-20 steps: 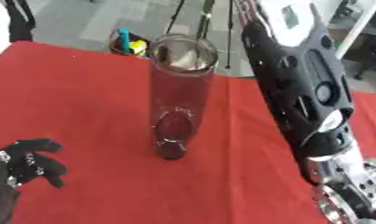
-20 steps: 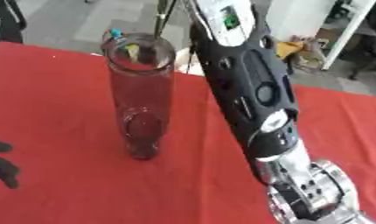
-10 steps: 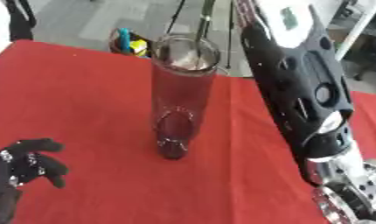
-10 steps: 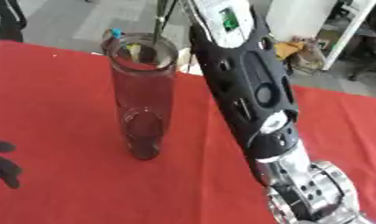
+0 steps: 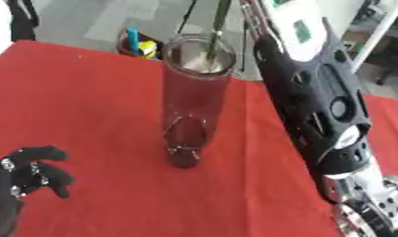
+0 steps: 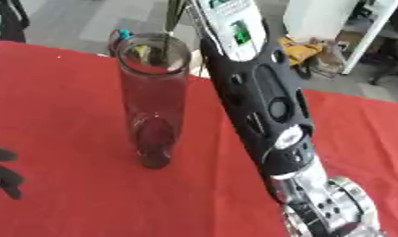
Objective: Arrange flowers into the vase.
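A tall clear glass vase [image 5: 190, 102] stands upright on the red tablecloth [image 5: 89, 106] near the middle. A thin green stem [image 5: 218, 28] comes down from the top edge and its lower end sits inside the vase mouth [image 6: 153, 53]. My right arm [image 6: 263, 106] rises from the lower right, right of the vase, and runs out past the top edge, so its hand is hidden. My left hand [image 5: 24, 180] rests at the lower left corner, fingers relaxed and holding nothing, well clear of the vase.
Beyond the table's far edge a small holder with blue and yellow things [image 5: 137, 44] stands on the grey floor. A yellow object [image 6: 303, 48] and a white pole [image 6: 368, 34] lie at the far right. Bare red cloth spreads left of the vase.
The green stem has shifted slightly and now reaches into the vase mouth. The vase, my right arm and my left hand have barely moved.
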